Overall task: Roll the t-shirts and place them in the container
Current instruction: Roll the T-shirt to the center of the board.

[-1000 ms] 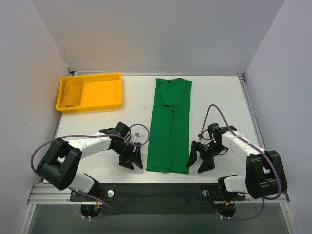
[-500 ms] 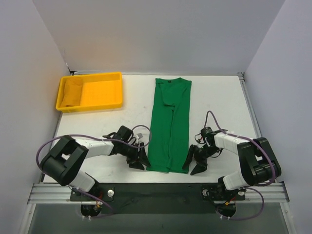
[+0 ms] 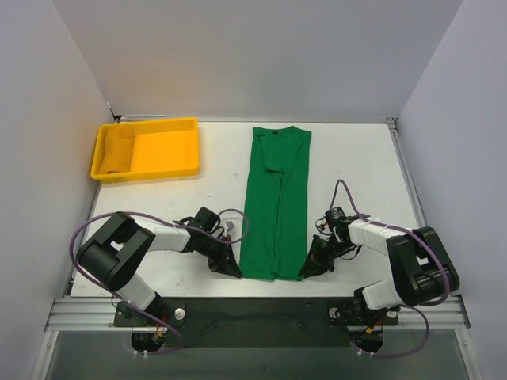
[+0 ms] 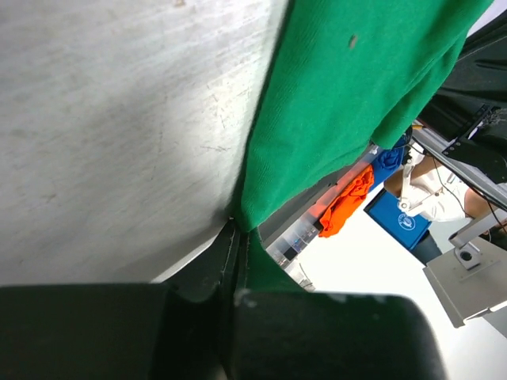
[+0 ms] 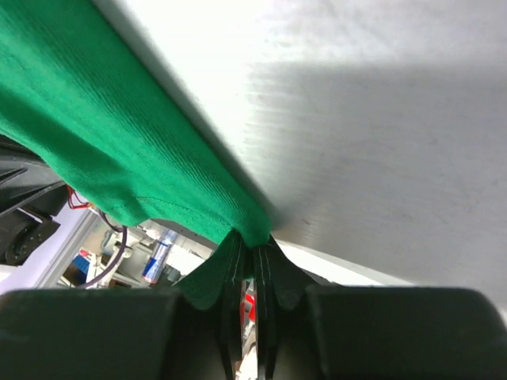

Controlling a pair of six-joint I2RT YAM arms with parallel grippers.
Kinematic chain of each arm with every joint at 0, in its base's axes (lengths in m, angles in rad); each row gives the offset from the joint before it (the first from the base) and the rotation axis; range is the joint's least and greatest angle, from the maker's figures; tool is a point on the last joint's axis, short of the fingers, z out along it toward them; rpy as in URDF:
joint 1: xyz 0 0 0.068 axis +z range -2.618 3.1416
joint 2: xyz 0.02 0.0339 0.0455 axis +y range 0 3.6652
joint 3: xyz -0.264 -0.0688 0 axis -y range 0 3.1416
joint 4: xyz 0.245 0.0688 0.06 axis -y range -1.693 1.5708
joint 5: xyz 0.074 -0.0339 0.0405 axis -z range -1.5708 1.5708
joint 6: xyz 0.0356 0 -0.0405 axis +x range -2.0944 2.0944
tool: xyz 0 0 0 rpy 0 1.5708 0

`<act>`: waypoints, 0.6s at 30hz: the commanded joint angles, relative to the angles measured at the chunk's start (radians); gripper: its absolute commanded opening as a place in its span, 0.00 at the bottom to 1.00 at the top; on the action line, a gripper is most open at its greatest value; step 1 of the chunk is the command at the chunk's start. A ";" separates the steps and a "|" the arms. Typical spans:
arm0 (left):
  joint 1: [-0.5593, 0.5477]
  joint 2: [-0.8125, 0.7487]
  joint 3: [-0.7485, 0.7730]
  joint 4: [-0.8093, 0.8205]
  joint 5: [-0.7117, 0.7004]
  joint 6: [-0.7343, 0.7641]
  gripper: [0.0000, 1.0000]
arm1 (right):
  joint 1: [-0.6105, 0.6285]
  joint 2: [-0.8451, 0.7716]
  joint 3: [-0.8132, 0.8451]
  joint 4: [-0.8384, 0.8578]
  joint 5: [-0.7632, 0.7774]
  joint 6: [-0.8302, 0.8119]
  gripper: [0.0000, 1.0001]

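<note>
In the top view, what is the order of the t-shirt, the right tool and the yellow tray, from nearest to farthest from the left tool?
1. t-shirt: the left tool grips its near left corner.
2. right tool: across the shirt, at its near right corner.
3. tray: far left of the table.

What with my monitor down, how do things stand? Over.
Left pincer shut on plain green soft-fabric t-shirt, near left corner. Right pincer shut on near right corner. Shirt flat, folded narrow. Path clear.
</note>
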 commanded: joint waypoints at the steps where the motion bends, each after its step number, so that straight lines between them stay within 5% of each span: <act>1: -0.005 0.006 -0.003 0.025 -0.105 0.031 0.00 | 0.015 -0.027 -0.044 -0.128 0.018 0.039 0.00; 10: -0.007 -0.075 0.040 0.088 -0.056 0.040 0.00 | -0.019 -0.162 0.011 -0.178 0.002 -0.033 0.00; 18: -0.008 -0.075 0.100 0.151 0.012 0.060 0.00 | -0.172 -0.145 0.068 -0.185 -0.038 -0.067 0.00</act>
